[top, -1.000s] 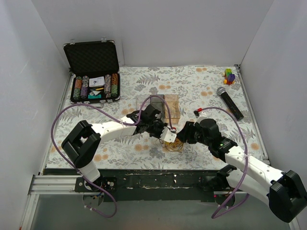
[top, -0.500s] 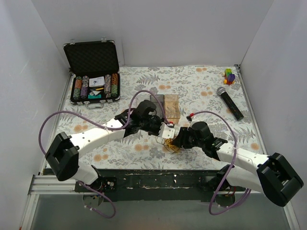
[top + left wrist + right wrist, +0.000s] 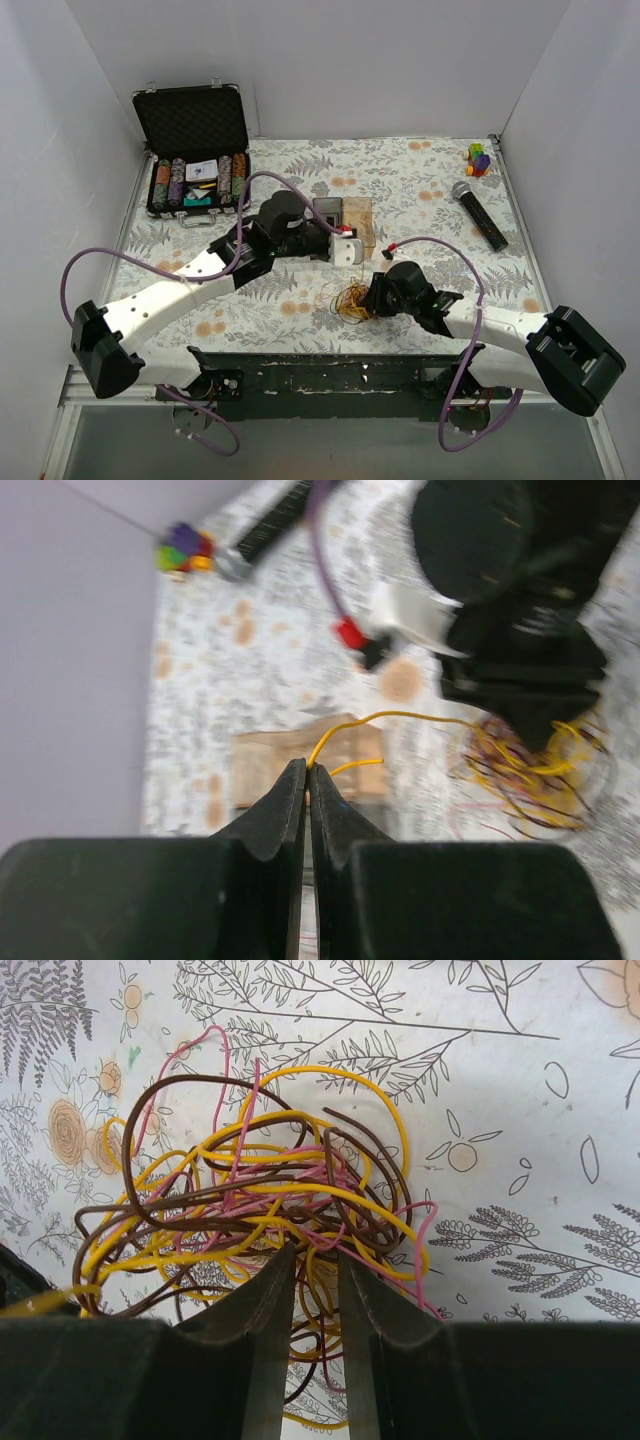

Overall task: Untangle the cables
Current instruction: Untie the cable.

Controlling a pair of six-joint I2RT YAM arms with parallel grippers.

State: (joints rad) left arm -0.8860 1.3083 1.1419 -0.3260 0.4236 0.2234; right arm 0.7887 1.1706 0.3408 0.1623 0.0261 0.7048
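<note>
The cables (image 3: 350, 298) are a small tangle of yellow, pink and brown wires on the floral tablecloth, near the front middle. My left gripper (image 3: 346, 249) is raised behind the tangle and shut on one yellow wire (image 3: 400, 718). That wire runs in a loose curve from the fingertips (image 3: 292, 780) down to the bundle (image 3: 530, 770). My right gripper (image 3: 372, 297) sits low at the bundle's right side. In the right wrist view the tangle (image 3: 260, 1185) fills the middle, and my right gripper (image 3: 315, 1252) is closed narrowly with several strands caught between its fingers (image 3: 268, 1295).
A clear and brown box (image 3: 345, 222) stands just behind the left gripper. An open case of poker chips (image 3: 195, 180) is at the back left. A microphone (image 3: 480, 212) and a small coloured toy (image 3: 479, 158) lie at the back right.
My left gripper has lifted and pulled back from the bundle toward the box, drawing a yellow wire out. The right gripper has moved left and down onto the bundle.
</note>
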